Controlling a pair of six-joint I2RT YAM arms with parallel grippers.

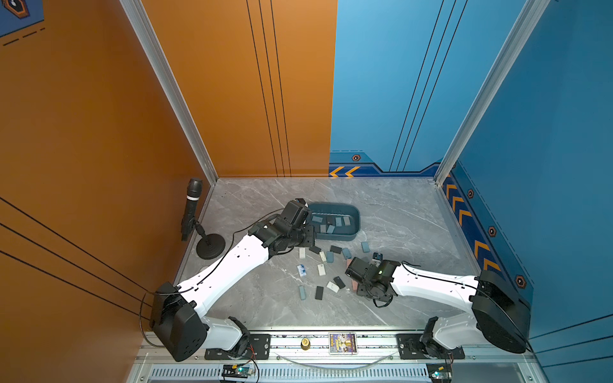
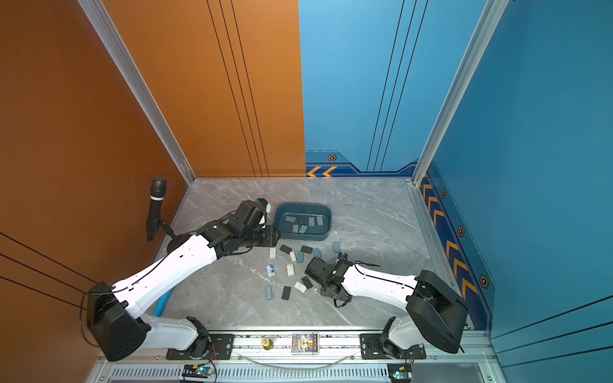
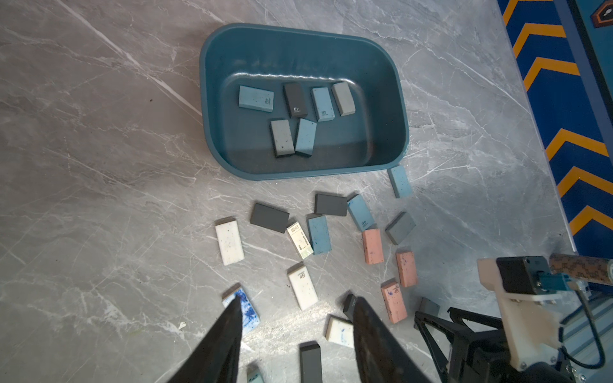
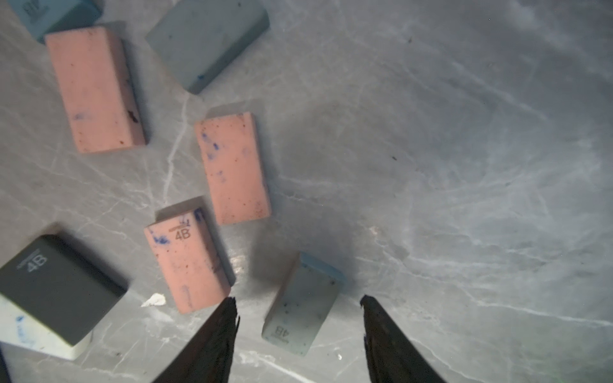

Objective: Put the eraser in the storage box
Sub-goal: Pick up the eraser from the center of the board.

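The right gripper (image 4: 298,299) is standing wide, straddling a grey-blue eraser (image 4: 302,306) lying on the counter (image 4: 464,165). The left gripper (image 3: 297,300) is hovering, jaws apart and empty, near the storage box (image 3: 292,53), which is holding other erasers (image 3: 256,98).

A robotics laboratory test cell is being presented. A grey marble-patterned worktop (image 1: 398,232) is being enclosed on three sides by orange panels (image 1: 83,116) and blue panels (image 1: 547,132), which are being held in aluminium framing (image 1: 166,83). A left arm (image 1: 232,262) and a right arm (image 1: 431,285), both white and black, are being carried on a metal rail (image 1: 378,343) along the front edge. A microphone (image 1: 192,205) on a stand is being kept in a corner, and an exposed circuit board (image 1: 240,369) is being powered, its lamp lit.
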